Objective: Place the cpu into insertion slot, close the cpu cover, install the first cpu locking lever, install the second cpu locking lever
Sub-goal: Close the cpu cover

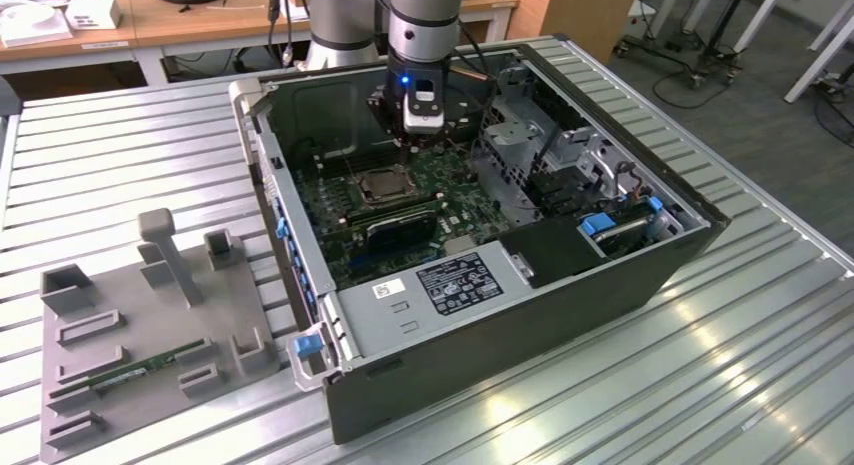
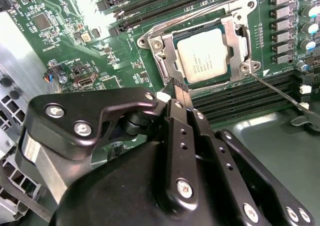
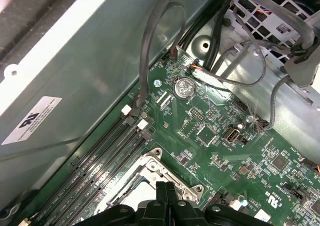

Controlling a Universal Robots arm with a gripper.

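Note:
The cpu (image 2: 209,55), a silvery-tan square, lies flat in the insertion slot (image 2: 176,38) on the green motherboard. The silvery cpu cover (image 2: 235,36) is down over its edges. One thin locking lever (image 2: 280,92) sticks out free from the socket corner, over the memory slots. My gripper (image 2: 180,86) hangs shut a little above the board beside the socket, with nothing between its fingers. In the exterior view the gripper (image 1: 422,133) stands just behind the socket (image 1: 379,189) inside the open case. In the first wrist view the gripper (image 3: 166,187) is over the socket frame (image 3: 150,168).
Long memory slots (image 3: 95,171) flank the socket. Loose cables (image 3: 150,46) run along the case wall. A drive cage (image 1: 534,155) and power supply (image 1: 441,285) crowd the case. A grey fixture (image 1: 160,315) with a memory stick (image 1: 147,368) sits at the exterior view's left.

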